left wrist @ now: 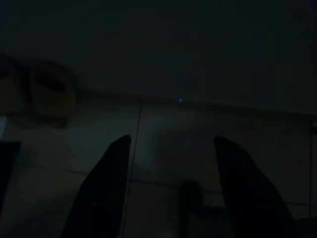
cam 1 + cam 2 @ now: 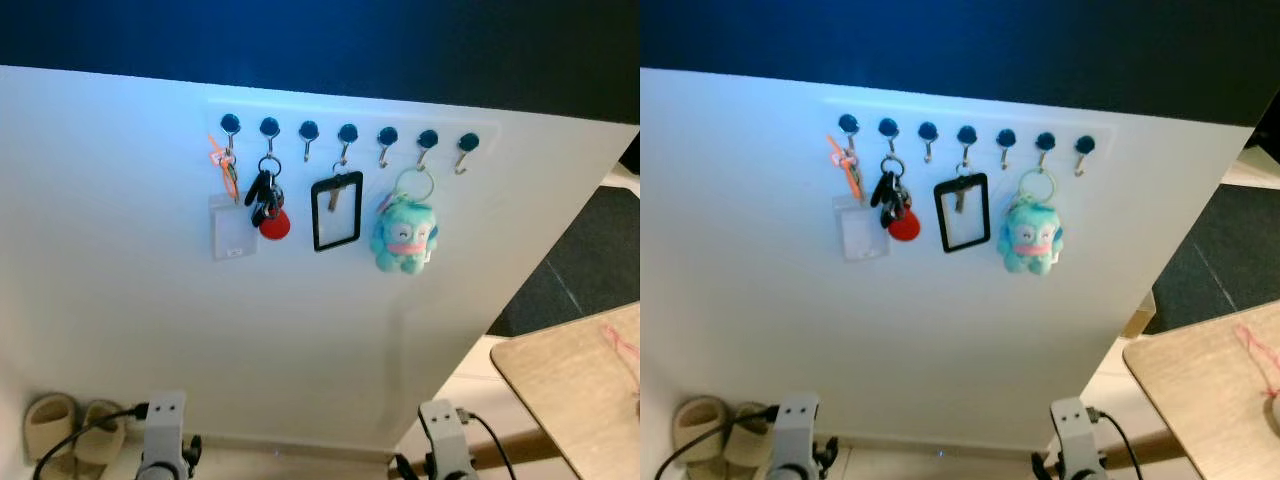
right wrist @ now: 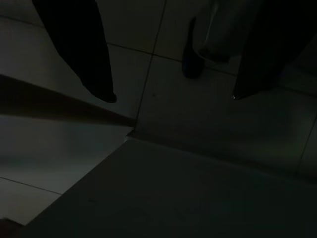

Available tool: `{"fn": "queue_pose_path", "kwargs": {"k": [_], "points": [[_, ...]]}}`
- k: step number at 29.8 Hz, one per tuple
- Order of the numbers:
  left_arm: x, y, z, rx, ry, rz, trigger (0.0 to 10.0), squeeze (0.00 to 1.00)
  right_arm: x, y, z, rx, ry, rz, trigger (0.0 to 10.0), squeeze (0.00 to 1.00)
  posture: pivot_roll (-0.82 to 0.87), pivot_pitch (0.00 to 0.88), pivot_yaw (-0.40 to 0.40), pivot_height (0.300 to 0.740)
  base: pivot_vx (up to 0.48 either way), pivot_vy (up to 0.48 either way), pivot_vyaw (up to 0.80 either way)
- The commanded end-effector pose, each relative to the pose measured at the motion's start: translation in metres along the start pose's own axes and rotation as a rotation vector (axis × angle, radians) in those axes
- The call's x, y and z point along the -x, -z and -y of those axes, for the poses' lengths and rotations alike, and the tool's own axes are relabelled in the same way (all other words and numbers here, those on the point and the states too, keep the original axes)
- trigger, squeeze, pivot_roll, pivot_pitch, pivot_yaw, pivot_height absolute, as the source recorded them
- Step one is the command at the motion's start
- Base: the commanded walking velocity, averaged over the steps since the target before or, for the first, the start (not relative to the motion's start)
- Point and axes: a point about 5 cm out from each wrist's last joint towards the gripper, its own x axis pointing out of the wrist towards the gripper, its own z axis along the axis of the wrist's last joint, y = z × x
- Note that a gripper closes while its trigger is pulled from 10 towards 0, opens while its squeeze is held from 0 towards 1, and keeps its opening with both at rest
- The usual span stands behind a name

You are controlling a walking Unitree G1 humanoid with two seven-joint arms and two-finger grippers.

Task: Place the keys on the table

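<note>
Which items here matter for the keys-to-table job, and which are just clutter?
Job:
- keys with red tag, hanging on the second hook from the left
- table, at the robot's right
- left gripper and right gripper, fingers open, both low over the floor

Clutter:
- clear badge holder
- black card frame
- teal plush keychain
- slippers

A clear badge holder (image 2: 233, 240), a black-framed card holder (image 2: 337, 210) and a blue plush toy (image 2: 404, 236) hang from a row of hooks (image 2: 348, 133) on a white wall (image 2: 120, 250). Beige slippers (image 2: 75, 424) lie on the floor below the wall's left side.
</note>
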Motion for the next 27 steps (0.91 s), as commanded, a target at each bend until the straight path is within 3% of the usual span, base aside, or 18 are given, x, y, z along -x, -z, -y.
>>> {"fn": "queue_pose_path", "kwargs": {"k": [1,17,27], "points": [[0.0,0.0,0.0,-0.005,0.002,0.003,10.0,0.0,0.0,0.003,-0.006,-0.001,-0.01,-0.014,10.0,0.0,0.03,0.061,-0.051,0.74,0.0,0.48,0.0],[-0.001,-0.01,0.002,-0.034,0.061,0.065,10.0,0.0,0.0,0.006,-0.011,-0.007,-0.01,-0.019,10.0,0.0,0.04,0.06,-0.039,0.74,0.0,0.05,0.0],[-0.001,-0.011,0.006,-0.064,0.087,0.073,10.0,0.0,0.0,0.006,-0.01,-0.005,-0.005,-0.019,10.0,0.0,0.03,0.055,-0.041,0.74,0.0,-0.479,0.0]]}}
